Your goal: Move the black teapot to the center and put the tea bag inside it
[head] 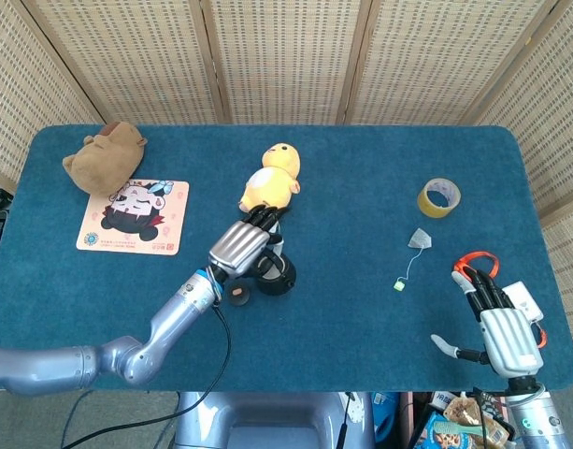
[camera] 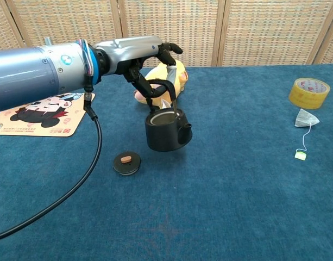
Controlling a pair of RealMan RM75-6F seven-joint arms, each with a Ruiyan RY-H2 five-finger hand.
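While the left hand (camera: 150,68) curls its dark fingers (camera: 155,89) around the arched handle of the black teapot (camera: 166,130), the pot sits open-topped just left of the middle of the chest view, though whether its base touches the blue surface (camera: 237,206) or hangs just above it cannot be told. Its round lid (camera: 126,162) lies flat on the cloth near the pot, toward the lower left of that frame. Behind the pot lies a yellow plush chick (head: 272,178). Over at the right of the head view, the tea bag (head: 420,239) rests on the surface with its string trailing down to a small green tag (head: 399,284), just below a roll of yellow tape (head: 438,197). Near the lower right corner, the right hand (head: 501,323) hovers empty with fingers spread, well apart from the bag.
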